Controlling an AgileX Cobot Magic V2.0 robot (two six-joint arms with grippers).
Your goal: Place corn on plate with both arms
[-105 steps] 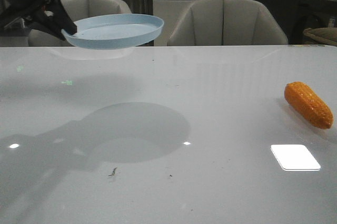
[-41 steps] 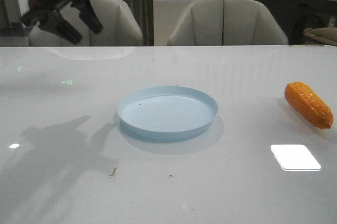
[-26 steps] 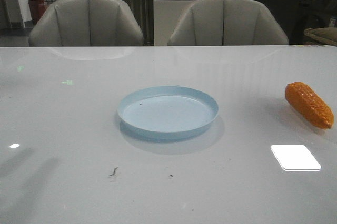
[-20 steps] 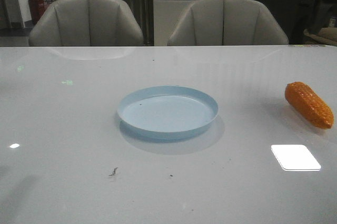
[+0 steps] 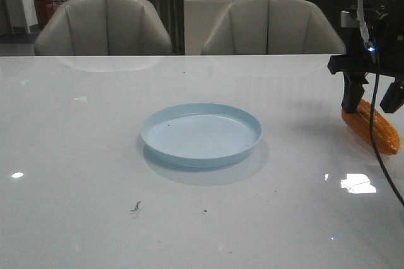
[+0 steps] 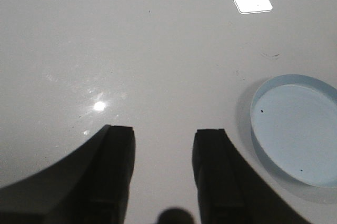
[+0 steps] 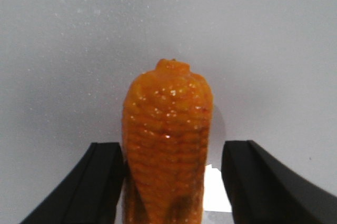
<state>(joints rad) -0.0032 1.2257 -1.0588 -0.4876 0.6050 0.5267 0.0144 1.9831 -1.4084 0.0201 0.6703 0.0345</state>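
Note:
The pale blue plate (image 5: 201, 134) lies flat at the middle of the white table; part of it also shows in the left wrist view (image 6: 296, 128). The orange corn (image 5: 372, 127) lies on the table at the far right. My right gripper (image 5: 372, 97) is open, directly over the corn, its fingers straddling the cob. In the right wrist view the corn (image 7: 167, 145) lies between the fingers (image 7: 102, 182); one finger is close against it, the other stands apart. My left gripper (image 6: 164, 145) is open and empty over bare table beside the plate; it is out of the front view.
Two grey chairs (image 5: 104, 26) stand behind the table's far edge. A bright light reflection (image 5: 358, 184) lies on the table in front of the corn. Small dark specks (image 5: 136, 206) mark the table in front of the plate.
The left arm set the plate on the table, let go and left the front view. The right arm has come in from the right and lowered its open gripper over the corn.

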